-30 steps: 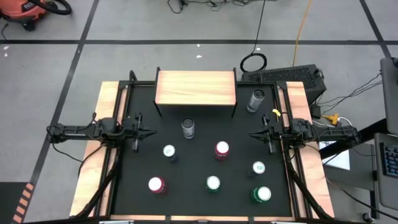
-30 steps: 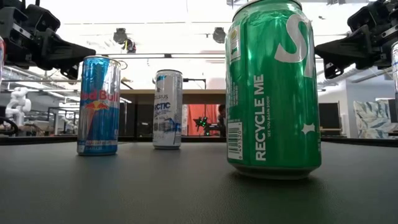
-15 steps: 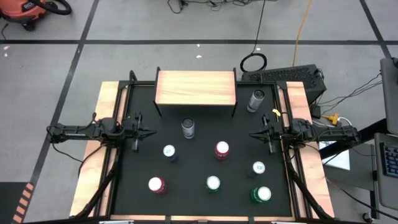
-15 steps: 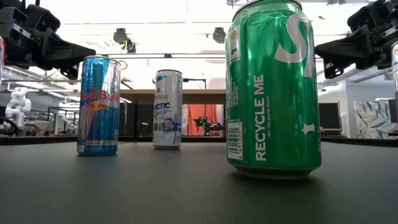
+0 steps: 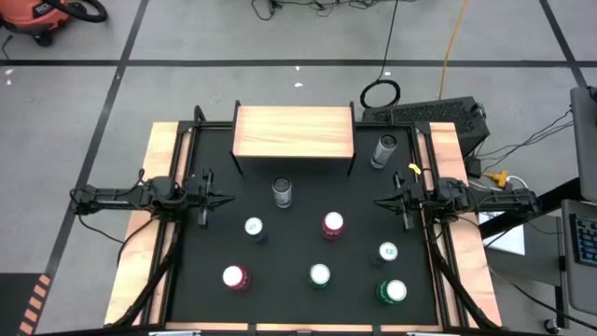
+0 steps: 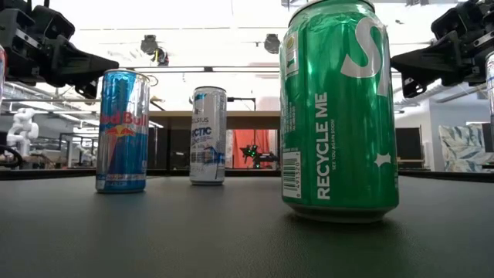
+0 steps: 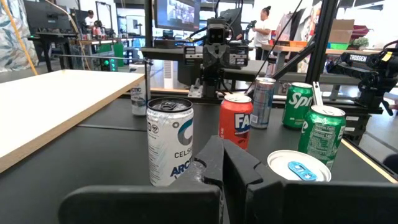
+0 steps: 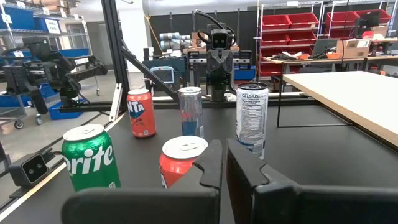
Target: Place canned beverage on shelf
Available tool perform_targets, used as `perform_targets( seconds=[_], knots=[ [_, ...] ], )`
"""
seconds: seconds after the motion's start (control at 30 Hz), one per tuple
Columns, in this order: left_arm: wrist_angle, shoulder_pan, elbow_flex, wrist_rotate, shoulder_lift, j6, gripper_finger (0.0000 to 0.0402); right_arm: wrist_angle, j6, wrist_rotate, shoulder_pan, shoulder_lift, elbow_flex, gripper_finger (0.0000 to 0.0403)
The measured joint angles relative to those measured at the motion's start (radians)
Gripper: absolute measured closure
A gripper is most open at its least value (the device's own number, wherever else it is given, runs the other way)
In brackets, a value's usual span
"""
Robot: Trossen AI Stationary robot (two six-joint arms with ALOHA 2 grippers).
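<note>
Light wood tops the shelf [image 5: 294,131], which stands on thin black legs at the far edge of the black table [image 5: 298,299], with no can on its board. 8 cans stand upright on the mat. A silver-topped can [image 5: 282,192] sits just in front of the shelf, and a grey can [image 5: 384,149] stands beside the shelf's right end. In the middle row are a white-topped can [image 5: 253,227] and a red can [image 5: 333,224]. Nearer the front edge are another red can [image 5: 233,277], a green-and-white can [image 5: 320,275], a small can [image 5: 388,252] and a green Sprite can [image 5: 392,292], which fills much of the low view.

The left gripper [image 5: 227,197] hangs at the table's left side, fingers pressed together and holding nothing, pointing toward the centre. The right gripper [image 5: 378,202] mirrors it from the right side, likewise closed and empty. Both hang well apart from every can. In the left wrist view a white Celsius can [image 7: 170,149] stands just ahead of the closed fingers [image 7: 211,163]; how near it truly is cannot be told from that angle.
</note>
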Motion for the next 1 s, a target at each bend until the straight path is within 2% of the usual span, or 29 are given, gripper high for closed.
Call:
perform_targets(
  seconds=[0.57, 0.7, 1.0],
  knots=[
    [0.0, 0.0, 0.0, 0.0, 0.0, 0.0, 0.0402, 0.03, 0.001, -0.001, 0.0, 0.0, 0.0, 0.0403],
    [0.0, 0.0, 0.0, 0.0, 0.0, 0.0, 0.0402, 0.051, 0.073, -0.001, 0.0, 0.0, 0.002, 0.0403],
    [0.0, 0.0, 0.0, 0.0, 0.0, 0.0, 0.0402, 0.011, 0.001, -0.001, 0.0, 0.036, 0.105, 0.0403]
  ],
)
